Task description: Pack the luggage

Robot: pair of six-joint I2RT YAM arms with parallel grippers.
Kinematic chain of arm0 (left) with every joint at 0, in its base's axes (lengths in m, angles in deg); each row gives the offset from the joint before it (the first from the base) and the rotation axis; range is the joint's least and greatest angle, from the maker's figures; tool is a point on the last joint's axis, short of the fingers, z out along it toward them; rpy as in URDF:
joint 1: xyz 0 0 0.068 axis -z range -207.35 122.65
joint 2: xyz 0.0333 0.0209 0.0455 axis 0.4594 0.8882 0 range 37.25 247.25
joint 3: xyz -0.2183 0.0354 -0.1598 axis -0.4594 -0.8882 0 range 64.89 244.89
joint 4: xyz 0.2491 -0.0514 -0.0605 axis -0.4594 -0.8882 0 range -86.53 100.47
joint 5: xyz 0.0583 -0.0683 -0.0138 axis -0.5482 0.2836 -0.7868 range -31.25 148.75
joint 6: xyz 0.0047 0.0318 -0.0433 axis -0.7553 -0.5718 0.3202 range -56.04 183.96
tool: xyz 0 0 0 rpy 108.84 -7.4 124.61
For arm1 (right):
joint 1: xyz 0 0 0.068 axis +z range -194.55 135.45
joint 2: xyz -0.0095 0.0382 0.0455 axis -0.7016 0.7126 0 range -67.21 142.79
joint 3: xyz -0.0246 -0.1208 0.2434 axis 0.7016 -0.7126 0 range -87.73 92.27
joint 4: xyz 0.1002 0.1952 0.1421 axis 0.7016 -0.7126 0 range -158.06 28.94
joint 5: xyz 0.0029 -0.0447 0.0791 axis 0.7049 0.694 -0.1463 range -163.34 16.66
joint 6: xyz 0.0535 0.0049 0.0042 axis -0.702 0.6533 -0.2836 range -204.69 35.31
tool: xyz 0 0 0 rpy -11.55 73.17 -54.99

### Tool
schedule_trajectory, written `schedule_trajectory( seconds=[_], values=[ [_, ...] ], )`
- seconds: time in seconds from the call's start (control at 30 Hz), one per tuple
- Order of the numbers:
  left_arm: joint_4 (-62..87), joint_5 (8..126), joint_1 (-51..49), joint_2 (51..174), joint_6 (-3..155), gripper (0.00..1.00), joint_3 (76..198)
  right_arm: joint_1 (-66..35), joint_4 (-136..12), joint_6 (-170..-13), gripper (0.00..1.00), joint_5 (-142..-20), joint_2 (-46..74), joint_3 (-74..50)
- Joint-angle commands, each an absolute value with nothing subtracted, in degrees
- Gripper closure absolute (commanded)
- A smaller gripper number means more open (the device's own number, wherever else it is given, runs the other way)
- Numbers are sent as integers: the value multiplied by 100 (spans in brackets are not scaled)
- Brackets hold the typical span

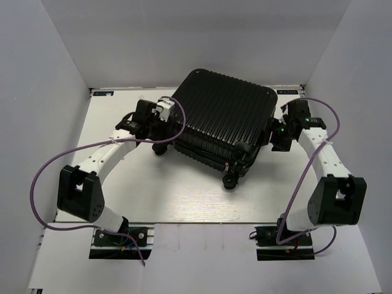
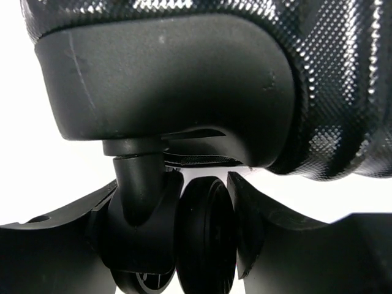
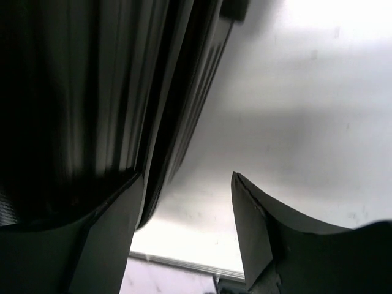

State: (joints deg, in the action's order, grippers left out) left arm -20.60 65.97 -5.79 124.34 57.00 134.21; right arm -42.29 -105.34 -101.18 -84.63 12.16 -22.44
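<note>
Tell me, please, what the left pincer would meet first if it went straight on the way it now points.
The caster wheel, which sits between the left pincer's jaws; contact would probably come almost at once, with the luggage corner just beyond it.

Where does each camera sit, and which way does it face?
Top external: above and behind, looking down at the table; left arm, right arm and the luggage show.
Left wrist: on the left arm, facing a luggage wheel close up, between its jaws.
Right wrist: on the right arm, facing along the luggage's ribbed side; jaws at bottom.
Shared: all three see the luggage.
</note>
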Motion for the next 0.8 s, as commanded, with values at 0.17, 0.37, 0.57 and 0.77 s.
schedule_trajectory(
  seconds=[0.17,0.37,0.57,0.77],
  values=[
    [-2055,5911,23,10897,6799,100,12317,-3867,-9621,-9823,36,-9206,2278,-356],
    [-2521,5585,585,10195,7300,100,11842,-3700,-10374,-9462,37,-9549,3129,1179],
    [-2556,5234,1237,10088,7179,100,11595,-3761,-10310,-9356,34,-8619,2553,828],
    [-1994,5558,1177,9807,6075,100,11419,-3743,-10263,-10022,32,-7109,1094,-633]
  ],
)
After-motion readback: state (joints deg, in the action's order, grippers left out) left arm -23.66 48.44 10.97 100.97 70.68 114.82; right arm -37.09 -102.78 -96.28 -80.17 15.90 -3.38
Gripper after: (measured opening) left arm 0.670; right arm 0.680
